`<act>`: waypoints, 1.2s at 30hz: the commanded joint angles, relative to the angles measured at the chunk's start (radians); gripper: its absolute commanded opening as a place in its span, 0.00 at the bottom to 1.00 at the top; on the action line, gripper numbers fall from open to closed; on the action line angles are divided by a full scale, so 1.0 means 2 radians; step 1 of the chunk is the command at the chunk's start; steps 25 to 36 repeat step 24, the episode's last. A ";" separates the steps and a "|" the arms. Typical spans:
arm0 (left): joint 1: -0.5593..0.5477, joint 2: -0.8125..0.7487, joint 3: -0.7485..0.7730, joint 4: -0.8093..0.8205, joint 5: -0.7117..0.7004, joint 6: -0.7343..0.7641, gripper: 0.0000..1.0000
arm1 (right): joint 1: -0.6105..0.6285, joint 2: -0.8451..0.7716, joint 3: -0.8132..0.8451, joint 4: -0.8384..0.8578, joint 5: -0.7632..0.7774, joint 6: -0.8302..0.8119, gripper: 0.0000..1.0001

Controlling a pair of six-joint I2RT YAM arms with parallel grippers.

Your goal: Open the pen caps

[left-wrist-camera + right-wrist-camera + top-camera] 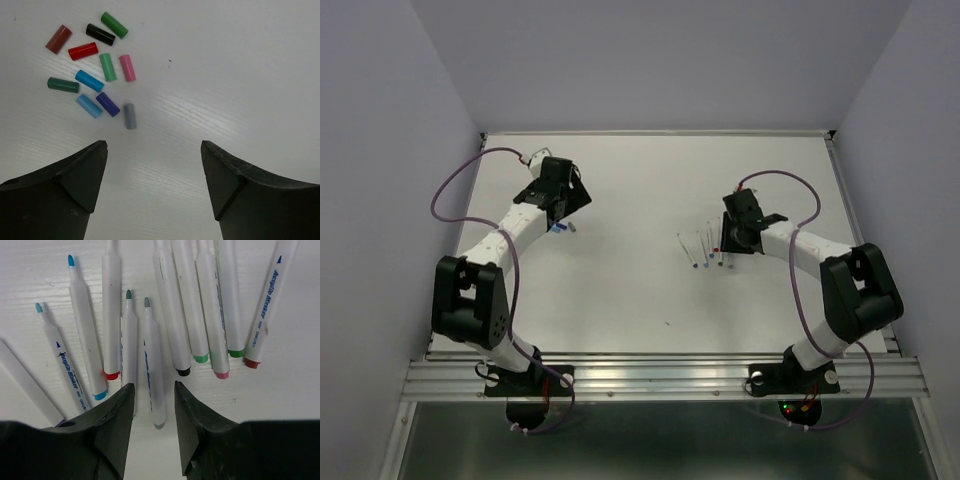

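Note:
Several pen caps lie loose in a cluster on the white table in the left wrist view, among them a red one (83,51), a maroon one (58,39), a purple one (107,104) and a grey one (130,116). My left gripper (154,145) is open and empty, just short of the cluster; it also shows in the top view (557,205). Several uncapped pens (172,315) lie side by side under my right gripper (154,387). Its jaws are open and straddle the grey-ended pen (154,365) without touching it. In the top view the right gripper (732,245) is beside the pens (705,252).
The table's raised back edge (650,132) and right rail (860,230) bound the surface. A metal rail (660,378) runs along the near edge by the arm bases. Purple cables loop over both arms.

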 commanded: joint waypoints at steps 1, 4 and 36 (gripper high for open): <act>0.002 -0.064 0.020 0.012 -0.010 0.003 0.89 | -0.003 -0.074 0.015 -0.007 0.011 -0.001 0.44; 0.001 -0.096 0.016 0.017 -0.017 0.001 0.95 | -0.003 -0.128 0.020 -0.006 0.033 0.002 0.57; 0.002 -0.194 0.035 0.038 -0.071 0.019 0.99 | -0.003 -0.307 -0.017 0.035 0.203 0.026 1.00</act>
